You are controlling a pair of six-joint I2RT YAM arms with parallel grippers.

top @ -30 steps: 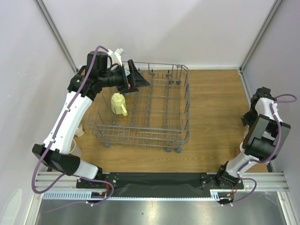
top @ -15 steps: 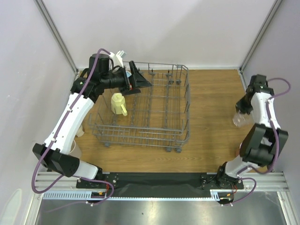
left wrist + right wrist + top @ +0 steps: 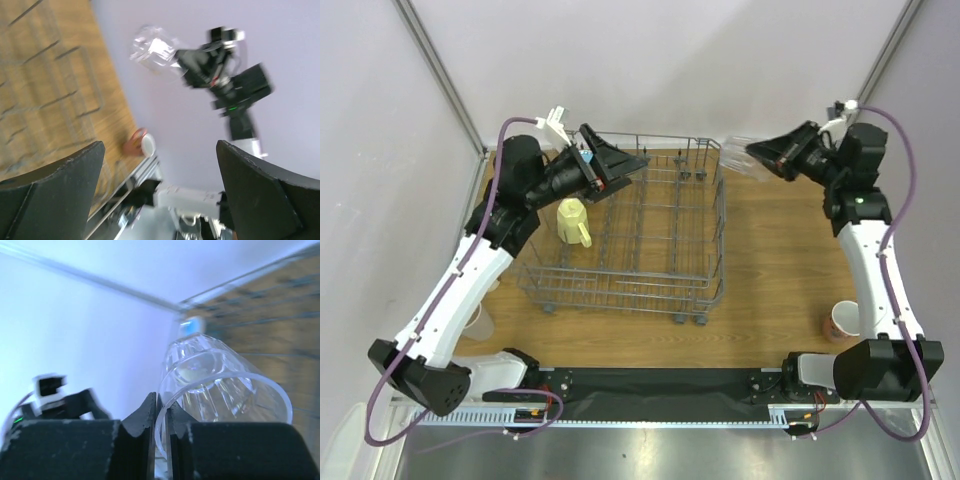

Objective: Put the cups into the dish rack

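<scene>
The grey wire dish rack (image 3: 620, 285) stands in the middle of the table with a pale yellow cup (image 3: 573, 221) inside at its left. My right gripper (image 3: 767, 155) is shut on the rim of a clear glass cup (image 3: 740, 156), held on its side in the air by the rack's far right corner. In the right wrist view the fingers (image 3: 145, 420) pinch the glass cup's (image 3: 222, 382) rim. My left gripper (image 3: 623, 166) is open and empty above the rack's far left; its wrist view (image 3: 160, 150) shows the glass cup (image 3: 154, 49).
A salmon pink cup (image 3: 842, 320) stands on the table near the right edge, also in the left wrist view (image 3: 139, 143). A pale cup (image 3: 472, 316) sits at the left edge beside the left arm. Side walls close in the table.
My right arm has swung from the table's right edge up and leftward, carrying the glass cup to the rack's far right corner. The pink cup is now uncovered. My left arm shifted slightly.
</scene>
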